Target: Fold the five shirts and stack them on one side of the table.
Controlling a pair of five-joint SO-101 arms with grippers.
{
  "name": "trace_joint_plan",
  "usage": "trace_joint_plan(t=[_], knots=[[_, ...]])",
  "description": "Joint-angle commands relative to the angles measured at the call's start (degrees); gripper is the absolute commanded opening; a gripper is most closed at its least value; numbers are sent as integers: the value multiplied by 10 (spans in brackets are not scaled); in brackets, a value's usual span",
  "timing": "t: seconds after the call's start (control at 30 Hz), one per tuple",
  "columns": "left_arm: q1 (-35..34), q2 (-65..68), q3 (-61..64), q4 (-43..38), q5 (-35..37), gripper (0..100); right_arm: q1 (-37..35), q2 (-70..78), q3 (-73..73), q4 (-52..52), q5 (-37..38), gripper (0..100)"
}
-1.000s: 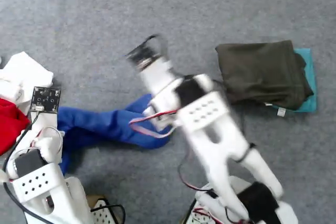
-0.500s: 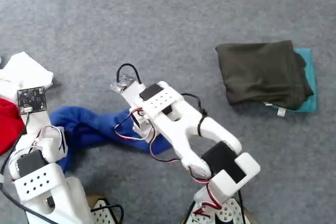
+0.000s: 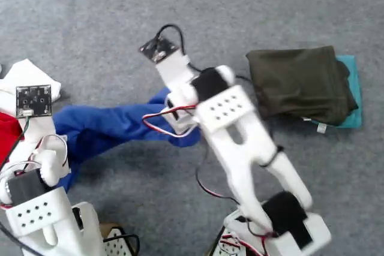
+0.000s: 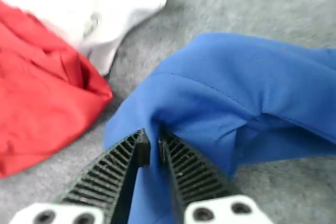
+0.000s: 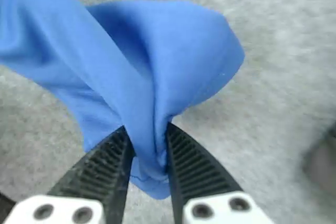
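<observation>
Blue shirt [image 3: 114,127] stretches as a bunched band across the near middle of the grey table [image 3: 270,16], one end toward each arm. The left gripper [image 4: 154,148] has its ribbed fingers pressed nearly together on a fold at the shirt's edge. The right gripper [image 5: 147,140] pinches a gathered wad of the same cloth, which balloons out past its fingertips.

Just beside the blue shirt on the left arm's side lie a crumpled red shirt [image 4: 42,93] and, touching it, a white shirt [image 4: 105,3]. Well apart on the other side sits a folded olive shirt [image 3: 297,82] on top of a teal shirt [image 3: 353,88].

In the high view the right arm [image 3: 240,142] lies over the shirt's end and covers the grip there, and the left arm [image 3: 36,208] overlaps the other end. The wrist views give both pinches plainly, along with the seam stitching on the blue cloth. The high view gives the stack and the shirt's whole run between the arms.
</observation>
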Motion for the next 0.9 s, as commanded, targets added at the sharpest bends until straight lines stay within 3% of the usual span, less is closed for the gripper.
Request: trace_joint_plan(t=[0.0,0.1,0.2,0.4,0.6,0.87], knots=[[30,-4,-95,54,-6,39,34,-59,-94,104,18,13],[49,-4,-147,105,-12,39,90,-106,-120,115,37,14],[60,-4,-171,144,-76,40,135,-145,-108,115,84,14],[58,-4,-151,145,-141,52,205,-142,-71,113,105,14],[8,-4,-108,61,-65,276,191,-95,-41,94,103,14],[-4,-4,27,-62,-62,148,179,53,-5,6,105,14]])
